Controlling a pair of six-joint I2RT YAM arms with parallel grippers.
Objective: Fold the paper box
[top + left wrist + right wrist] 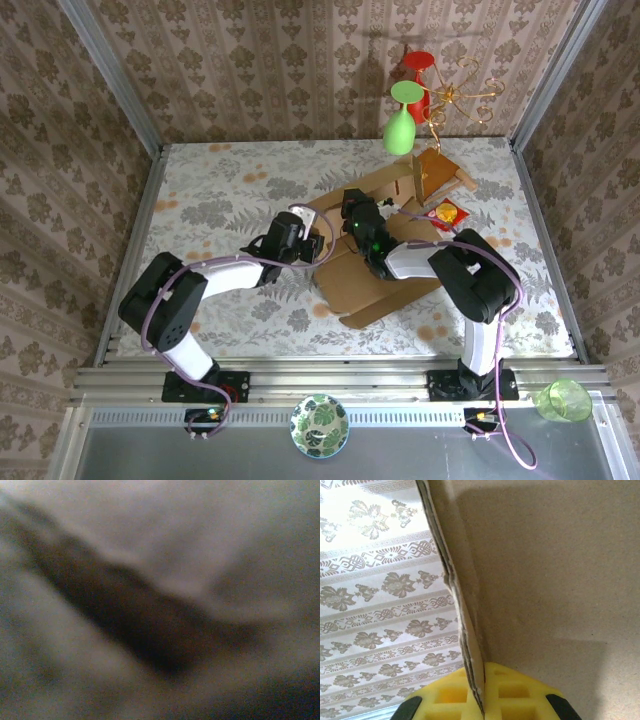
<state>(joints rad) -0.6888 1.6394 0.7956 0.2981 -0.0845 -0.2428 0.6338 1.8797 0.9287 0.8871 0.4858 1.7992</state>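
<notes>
The paper box (385,275) is a light-brown cardboard piece lying mid-table with its flaps partly raised. My right gripper (353,213) reaches over it from the right. In the right wrist view its yellow fingers (520,695) are shut on a doubled cardboard edge (465,630), and the box's panel (550,580) fills the right side. My left gripper (318,243) sits at the box's left edge. The left wrist view is a dark blur pressed close to a surface, so how its jaws stand is unclear.
A reddish wooden board (436,170) leans at the box's far end, with a small red and yellow item (447,212) beside it. A green balloon-like shape (399,130), a red object (420,68) and a gold wire stand (462,95) are at the back. A green cup (565,400) and a patterned plate (319,425) sit near the front rail.
</notes>
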